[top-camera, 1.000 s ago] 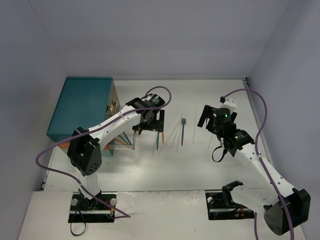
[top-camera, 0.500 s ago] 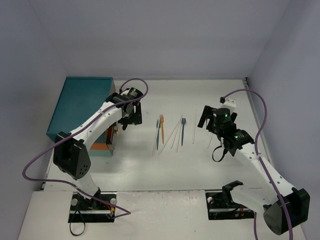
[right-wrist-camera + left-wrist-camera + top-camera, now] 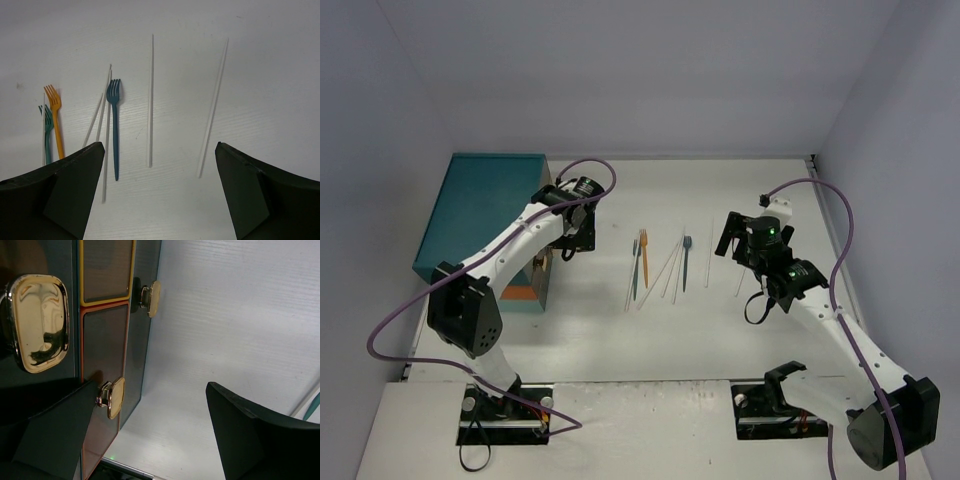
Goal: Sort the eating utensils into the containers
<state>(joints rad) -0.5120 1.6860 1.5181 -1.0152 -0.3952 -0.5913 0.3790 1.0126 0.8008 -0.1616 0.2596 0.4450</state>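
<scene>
White tabletop [image 3: 720, 330] between pale walls. At its left edge stands a teal chest [image 3: 480, 210]. The left gripper [image 3: 155, 440] faces the chest's drawer fronts, jaws spread wide and grasping nothing; one finger [image 3: 55, 435] sits just beside a gold handle [image 3: 116, 397], perhaps touching it. The right gripper [image 3: 157, 195], also spread and empty, hovers above utensils lying mid-table: an orange fork [image 3: 56, 120], a teal fork [image 3: 47, 132], a blue fork [image 3: 114, 127] and several pale chopsticks [image 3: 150, 100].
</scene>
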